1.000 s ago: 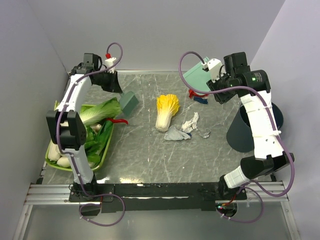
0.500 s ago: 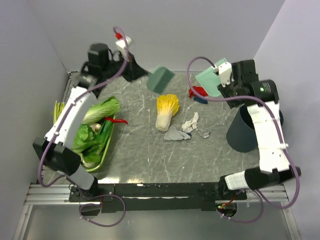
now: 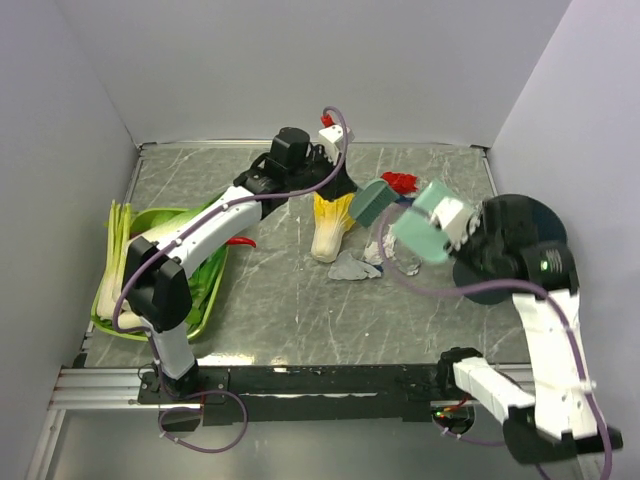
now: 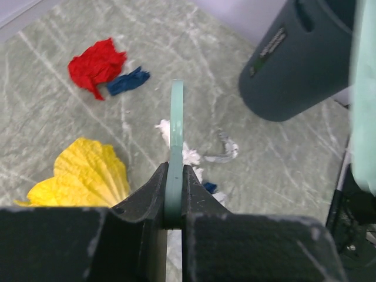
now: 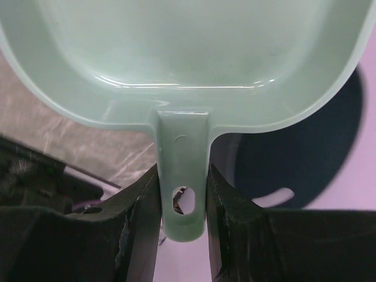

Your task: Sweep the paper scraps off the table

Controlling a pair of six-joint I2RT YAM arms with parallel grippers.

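**Brush and dustpan held over the scraps at the right centre of the table**

The table [image 3: 280,310] is a dark grey-green marble-patterned top with a pale metal rim, closed in by plain pale walls at the left, back and right; both arm bases sit along the lower edge of the top view

The paper scraps [image 3: 365,258] lie right of centre: a white and grey cluster just right of the napa cabbage [image 3: 330,225], and a red wad [image 3: 400,181] with a blue one [image 4: 128,81] beside it nearer the back wall; the left gripper [image 3: 343,186] is clamped on the thin handle of a green hand brush [image 3: 370,202], whose head hangs between the red wad and the white cluster, above the table as far as the wrist view shows; the right gripper [image 5: 182,205] is closed on the handle of a pale green dustpan [image 3: 425,232], which is raised and tilted just right of the white cluster

A dark round bin [image 3: 520,215] stands at the right edge, partly behind the right arm; its inside is too dark to read; a green tray [image 3: 120,328] at the left edge holds leafy greens [image 3: 175,230]; a red chili [image 3: 240,241] lies at its right rim
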